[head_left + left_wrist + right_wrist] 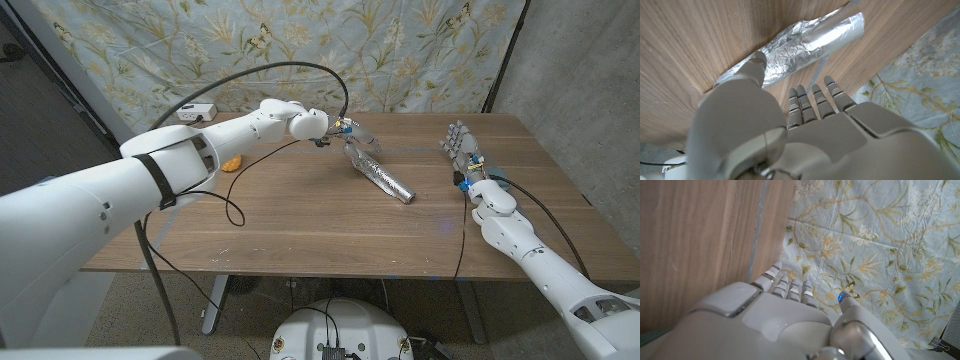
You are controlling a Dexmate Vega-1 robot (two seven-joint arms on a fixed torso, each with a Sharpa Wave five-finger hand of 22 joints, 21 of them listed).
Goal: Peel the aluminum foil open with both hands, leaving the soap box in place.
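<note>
We see a wooden table (300,215) carrying a crinkled foil bundle (382,175) lying slantwise near the middle, a small orange object (231,164) toward its left side, partly behind the arm.

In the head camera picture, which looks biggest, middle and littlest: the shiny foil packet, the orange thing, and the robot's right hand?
1. Foil packet and right hand: they look about alike, too close to rank.
2. Orange thing: plainly smallest, partly hidden behind the left arm.
</note>
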